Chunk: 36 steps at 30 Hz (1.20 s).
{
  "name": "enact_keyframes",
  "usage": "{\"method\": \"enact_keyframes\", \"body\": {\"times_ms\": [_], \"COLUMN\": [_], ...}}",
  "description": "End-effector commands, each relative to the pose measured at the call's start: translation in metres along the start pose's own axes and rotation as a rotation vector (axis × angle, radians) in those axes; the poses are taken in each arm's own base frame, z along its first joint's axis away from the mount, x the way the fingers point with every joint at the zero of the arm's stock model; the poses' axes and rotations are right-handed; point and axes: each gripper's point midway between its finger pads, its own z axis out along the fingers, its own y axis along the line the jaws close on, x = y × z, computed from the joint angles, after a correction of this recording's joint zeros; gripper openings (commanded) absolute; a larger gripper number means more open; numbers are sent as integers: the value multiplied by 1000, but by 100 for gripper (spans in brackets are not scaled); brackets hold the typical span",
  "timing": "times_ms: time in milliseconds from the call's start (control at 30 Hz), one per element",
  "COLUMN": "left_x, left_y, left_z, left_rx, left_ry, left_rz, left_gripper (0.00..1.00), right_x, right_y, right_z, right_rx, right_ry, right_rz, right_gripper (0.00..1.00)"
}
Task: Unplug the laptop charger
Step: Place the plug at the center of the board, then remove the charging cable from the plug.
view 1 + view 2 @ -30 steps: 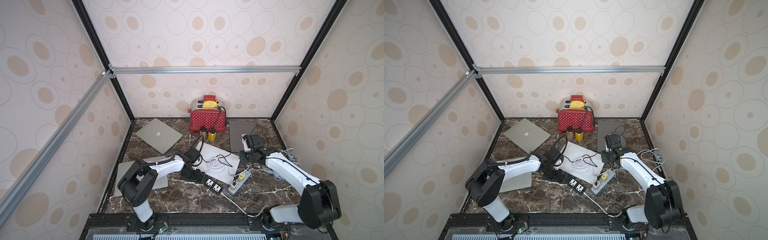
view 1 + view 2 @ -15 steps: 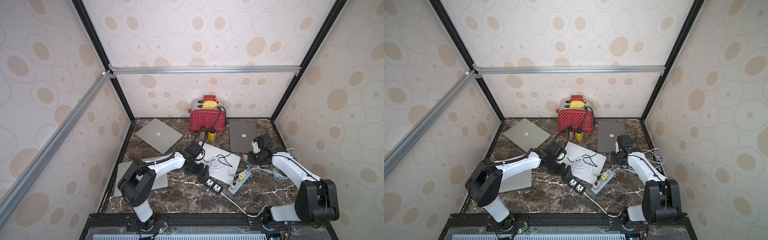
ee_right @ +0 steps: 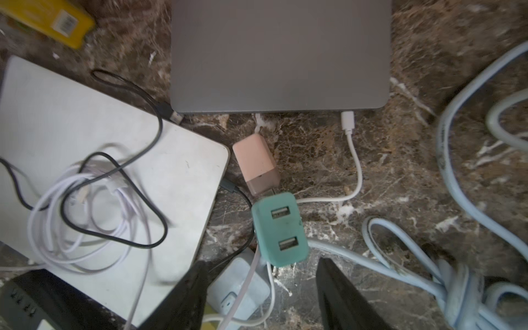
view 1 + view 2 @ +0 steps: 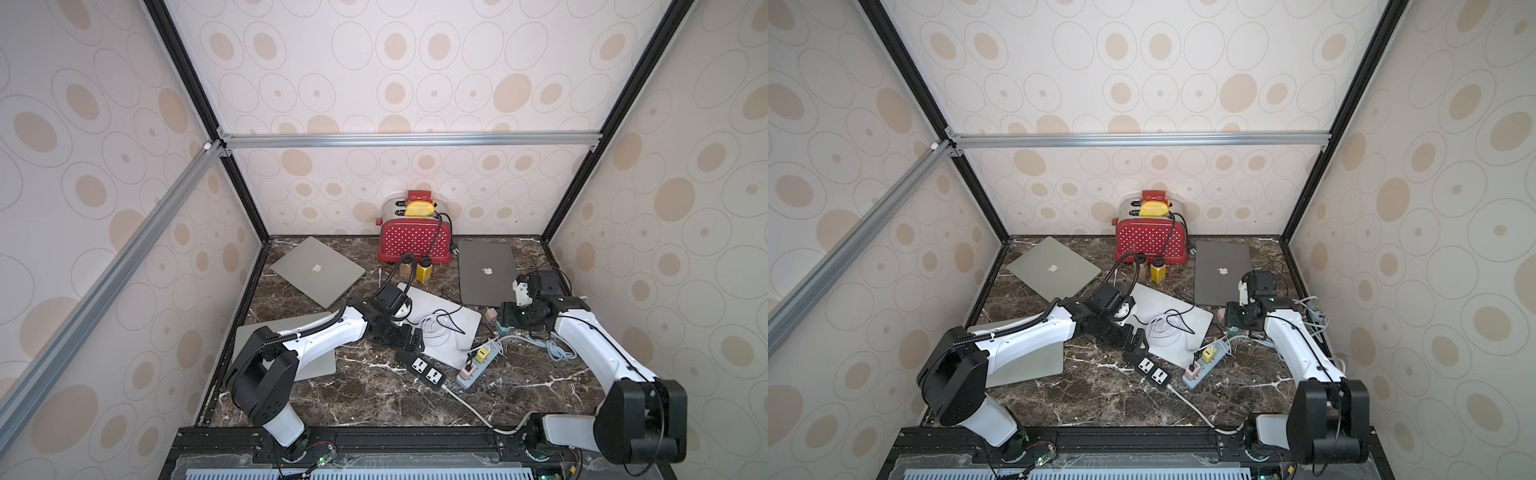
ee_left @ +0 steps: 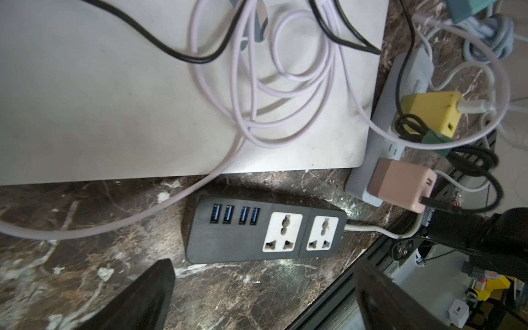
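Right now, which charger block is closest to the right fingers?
The teal two-port block, ahead of the right fingers. The loose pink block lies beyond it; the yellow block and the other pink block sit in the pale power strip.

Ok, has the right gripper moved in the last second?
Yes. In a top view the right gripper has shifted toward the right wall, along the dark laptop's near edge.

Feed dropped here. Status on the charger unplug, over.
Left gripper open, empty, by black power strip. Right gripper open over teal charger, not gripping. Charger looks off pale strip; white cable plugged into grey laptop. Loose cords alongside.
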Motion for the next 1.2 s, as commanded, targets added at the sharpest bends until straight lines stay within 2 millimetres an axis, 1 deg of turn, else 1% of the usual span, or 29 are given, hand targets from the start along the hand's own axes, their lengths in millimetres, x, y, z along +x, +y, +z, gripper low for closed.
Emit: {"method": "enact_keyframes", "body": {"times_ms": [0, 100, 167, 200, 267, 333, 367, 400, 467, 533, 667, 800, 867, 967, 1033, 1100, 1167], "left_x": [-2, 2, 6, 9, 15, 20, 21, 22, 23, 19, 14, 15, 18, 21, 19, 15, 14], "left_y": [-15, -23, -26, -26, -26, -30, -36, -41, -52, -59, -72, -80, -79, -75, -79, -84, -85], "left_z": [1, 3, 5, 8, 13, 17, 18, 19, 23, 26, 35, 41, 44, 54, 57, 55, 56], "left_rx": [53, 97, 127, 132, 142, 149, 153, 157, 166, 188, 234, 242, 235, 268, 314, 351, 348], "left_ry": [-9, -18, -21, -13, 1, 11, 13, 11, 3, -11, -24, -9, -5, -29, -62, -97, -105], "left_rz": [28, 58, 70, 69, 69, 79, 89, 99, 108, 92, 57, 55, 57, 31, 6, -8, -1], "left_gripper": [99, 99, 99, 99, 99, 99, 99, 99, 99, 99, 99, 99, 99, 99, 99, 99, 99], "right_x": [13, 25, 41, 49, 72, 91, 97, 101, 113, 120, 134, 131, 129, 132, 135, 136, 134], "right_y": [2, 25, 43, 49, 59, 67, 77, 82, 86, 94, 106, 119, 122, 131, 134, 136, 137], "right_z": [-33, -61, -77, -82, -88, -87, -89, -90, -88, -85, -65, -54, -49, -36, -28, -22, -20], "right_rx": [-7, -129, -209, -228, -252, -282, -313, -321, -296, -306, -310, -316, -317, -333, -328, -324, -326], "right_ry": [-19, -100, -158, -173, -169, -144, -142, -133, -105, -96, -48, -67, -76, -55, -24, -18, -30], "right_rz": [5, 19, -4, -23, -67, -100, -136, -160, -215, -255, -298, -329, -332, -350, -361, -361, -352], "right_gripper": [70, 71, 72, 72, 71, 70, 69, 69, 68, 68, 67, 62, 58, 53, 51, 49, 46]}}
